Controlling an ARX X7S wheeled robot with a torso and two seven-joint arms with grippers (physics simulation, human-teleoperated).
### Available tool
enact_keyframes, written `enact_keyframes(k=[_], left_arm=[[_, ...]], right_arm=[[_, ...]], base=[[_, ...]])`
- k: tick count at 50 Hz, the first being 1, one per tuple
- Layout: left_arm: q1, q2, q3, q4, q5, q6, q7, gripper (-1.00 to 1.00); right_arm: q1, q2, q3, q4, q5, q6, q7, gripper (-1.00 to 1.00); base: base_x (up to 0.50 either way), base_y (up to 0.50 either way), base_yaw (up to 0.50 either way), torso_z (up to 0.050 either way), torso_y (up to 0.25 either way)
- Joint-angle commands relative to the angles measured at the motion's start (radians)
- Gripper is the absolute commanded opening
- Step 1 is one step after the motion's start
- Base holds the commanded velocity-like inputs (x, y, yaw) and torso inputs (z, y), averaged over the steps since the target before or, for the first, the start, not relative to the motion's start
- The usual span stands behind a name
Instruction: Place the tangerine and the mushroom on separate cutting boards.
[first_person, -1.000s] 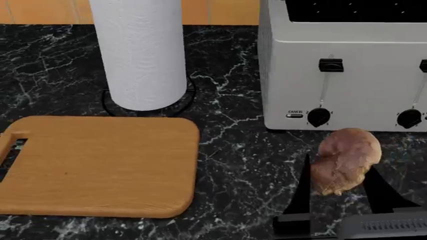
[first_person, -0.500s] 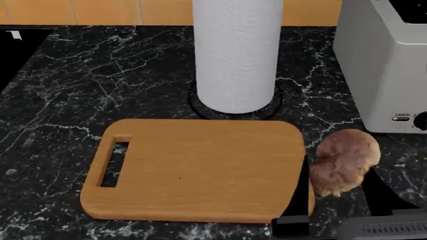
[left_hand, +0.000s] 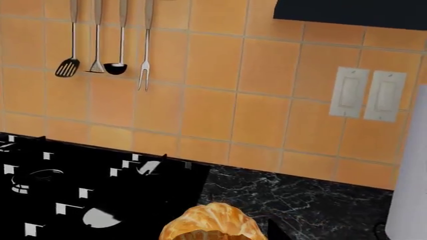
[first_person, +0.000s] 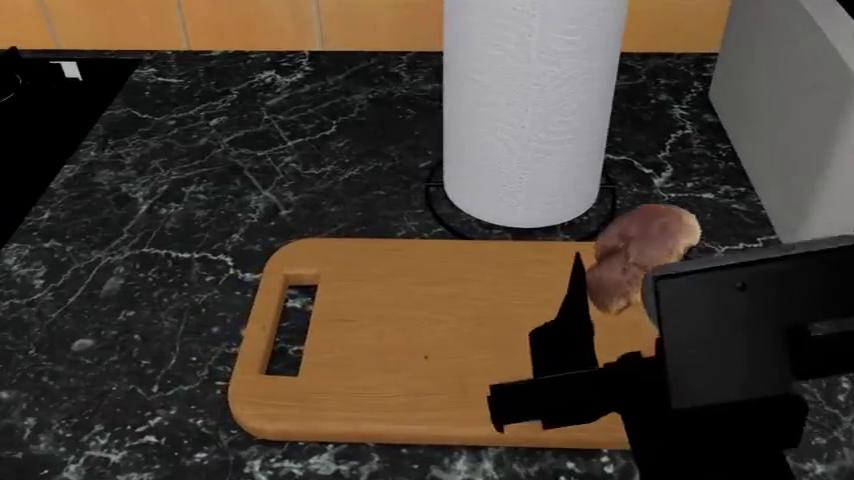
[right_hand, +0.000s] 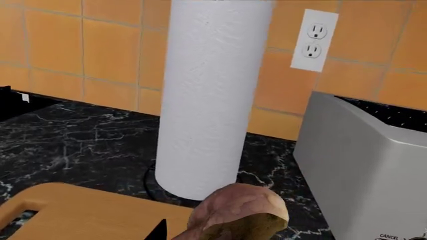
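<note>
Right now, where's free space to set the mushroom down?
Light cutting board is bare from its slot handle to the right gripper holding the mushroom. Countertop left of the paper towel roll is open. Crowded between roll and toaster.

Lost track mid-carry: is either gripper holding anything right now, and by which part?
The right gripper holds the mushroom, gripped around its lower part, over the light cutting board. The left wrist view shows the tangerine close up; its hold cannot be told.
</note>
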Motion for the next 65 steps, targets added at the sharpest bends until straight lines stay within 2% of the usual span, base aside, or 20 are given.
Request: enact_keyframes(k=[1,8,18,40,56,57,65], left_arm=[[0.008,0.012,-0.013,-0.011,-0.009,0.020,0.011,-1.00],[0.016,0.011,-0.018,-0.014,-0.009,0.027,0.015,-1.00],[0.023,0.005,-0.029,-0.012,-0.040,0.035,0.010,-1.00],[0.018,0.007,0.004,-0.005,-0.041,0.040,-0.002,-1.00],[0.019,-0.009,-0.001,-0.006,-0.054,0.048,-0.009,-1.00],[0.019,-0.010,-0.002,-0.005,-0.057,0.048,-0.010,-1.00],[0.017,-0.019,-0.005,-0.001,-0.078,0.052,-0.023,-1.00]], right_arm=[[0.332,-0.072,-0.062,0.252,0.148,0.206,-0.035,-1.00],[0.436,-0.136,-0.141,0.402,0.185,0.281,-0.085,-1.00],[0.481,-0.195,-0.244,0.531,0.122,0.249,-0.171,-1.00],[0.371,-0.215,-0.332,0.648,0.024,0.110,-0.270,-1.00],[0.367,-0.222,-0.333,0.632,0.054,0.139,-0.243,-1.00],[0.369,-0.222,-0.335,0.626,0.055,0.142,-0.239,1.00],[0.375,-0.218,-0.339,0.604,0.056,0.151,-0.214,1.00]], base=[[0.00,0.00,0.00,0.000,0.000],[0.00,0.00,0.00,0.000,0.000],[0.00,0.00,0.00,0.000,0.000],[0.00,0.00,0.00,0.000,0.000],[0.00,0.00,0.00,0.000,0.000],[0.00,0.00,0.00,0.000,0.000],[0.00,0.00,0.00,0.000,0.000]])
